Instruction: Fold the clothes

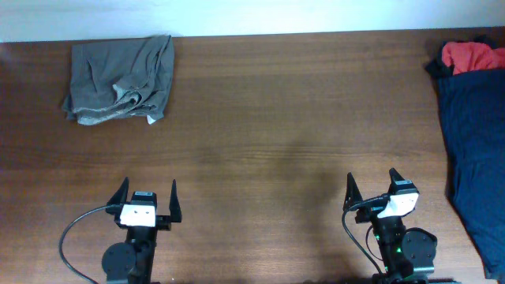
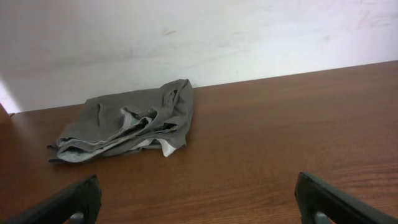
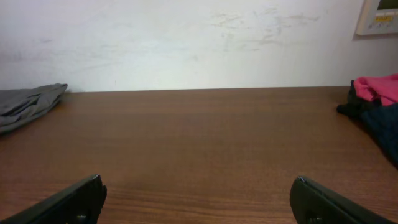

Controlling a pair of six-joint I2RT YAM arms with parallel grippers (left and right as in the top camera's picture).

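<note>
The clothes number three, all soft, rumpled cloth on the brown wooden bench (image 1: 276, 118). The olive-grey garment (image 1: 118, 81) sits bunched at the bench's far left corner. The navy garment (image 1: 477, 142) sprawls along its right edge, the red garment (image 1: 471, 55) touching it at the far right corner. Two pincers sit at the near edge, left pincer (image 1: 148, 189) and right pincer (image 1: 372, 183), both spread wide, holding nothing. The left wrist view shows only the olive-grey folds, paler inside; the right wrist view glimpses all three.
</note>
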